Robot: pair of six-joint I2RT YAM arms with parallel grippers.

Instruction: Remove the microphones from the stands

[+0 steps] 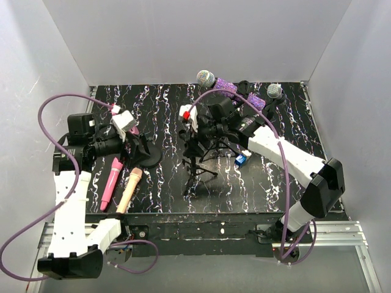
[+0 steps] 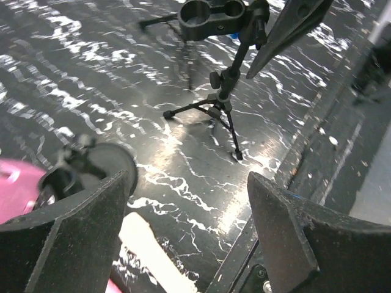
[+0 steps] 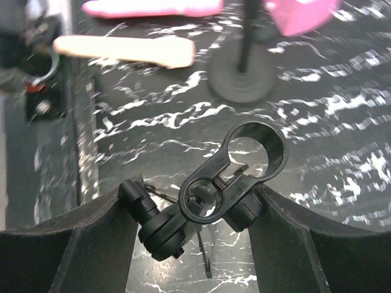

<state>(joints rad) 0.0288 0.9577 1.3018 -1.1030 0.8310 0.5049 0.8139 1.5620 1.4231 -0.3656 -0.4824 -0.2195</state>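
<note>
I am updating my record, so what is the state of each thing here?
Stand clip, empty.
Pink microphone, lying flat.
Beige microphone, lying flat.
Left gripper, open, holding nothing.
Right gripper, around the clip, grip unclear.

A black stand clip [image 3: 230,175] sits between the right gripper's [image 3: 192,194] jaws, a beige microphone [image 3: 122,49] lying beyond.

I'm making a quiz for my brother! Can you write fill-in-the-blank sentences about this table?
The clip on the tripod stand is ____.
The microphone lying beside the beige microphone is coloured ____.
The left gripper is ____, with nothing between its fingers.
Missing words: empty; pink; open.
</note>
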